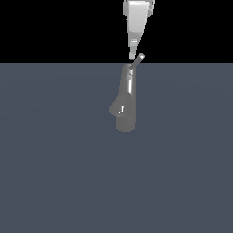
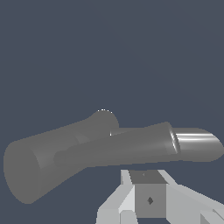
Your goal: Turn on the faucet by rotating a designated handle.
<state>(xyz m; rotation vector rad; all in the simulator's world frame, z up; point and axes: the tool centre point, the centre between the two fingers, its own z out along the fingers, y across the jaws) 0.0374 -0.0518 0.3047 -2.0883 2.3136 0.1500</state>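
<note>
The gripper fills the near edge of the wrist view, a pale grey finger sitting just beside the faucet, and whether its jaws are parted or closed on anything cannot be told from either view. In the exterior view the gripper hangs straight down over the faucet, which stands upright on the flat grey floor near the middle. Its tip is right next to the handle, a thin rod angling up toward the exterior view's right from the top cap, while the stubby spout bulges low on the exterior view's left.
</note>
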